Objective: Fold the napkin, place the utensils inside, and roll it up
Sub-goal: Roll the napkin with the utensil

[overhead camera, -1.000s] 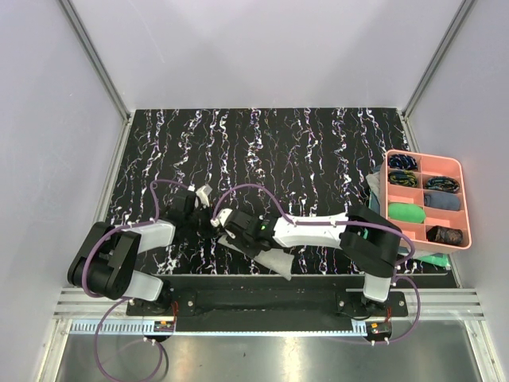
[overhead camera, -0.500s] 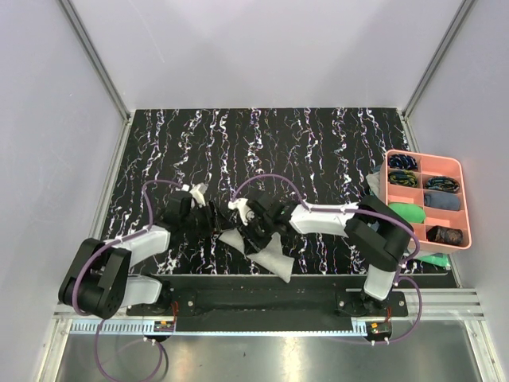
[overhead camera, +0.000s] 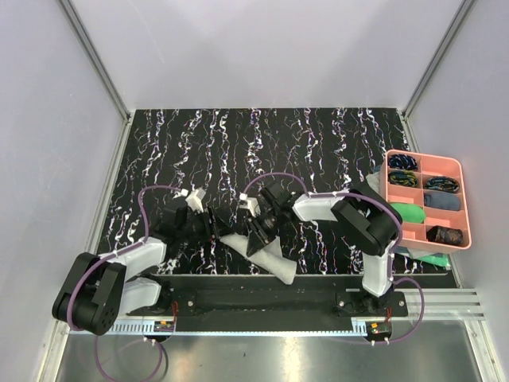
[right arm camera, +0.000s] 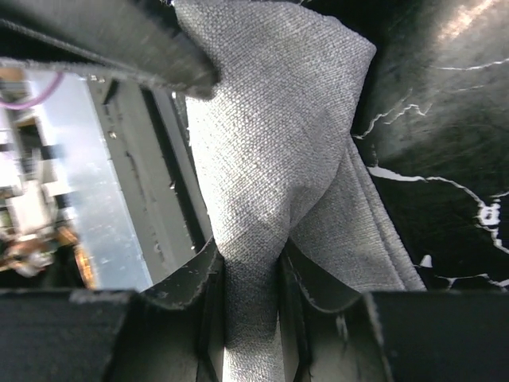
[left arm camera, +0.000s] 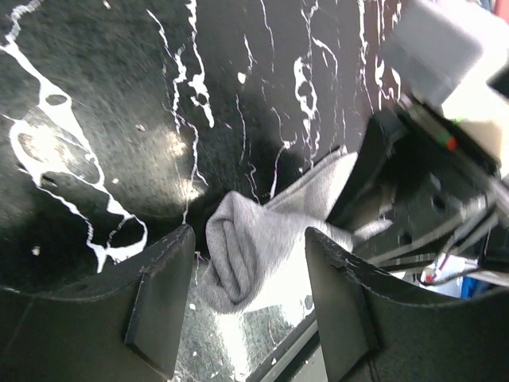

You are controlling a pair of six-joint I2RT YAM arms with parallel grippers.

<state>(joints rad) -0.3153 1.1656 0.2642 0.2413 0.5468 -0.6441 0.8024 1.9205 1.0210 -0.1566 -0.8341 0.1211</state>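
The napkin (overhead camera: 266,256) lay bunched at the near edge of the counter (overhead camera: 278,143), between the two arms, its long axis slanting from the left arm's side toward the near right. The right tool (overhead camera: 256,236) was clamped on a raised fold of the cloth, with fabric pinched between its fingers. The left tool (overhead camera: 210,224) stood with its fingers apart. The napkin's rolled left end lay just ahead between them, apparently untouched. That end seemed the left arm's to take.
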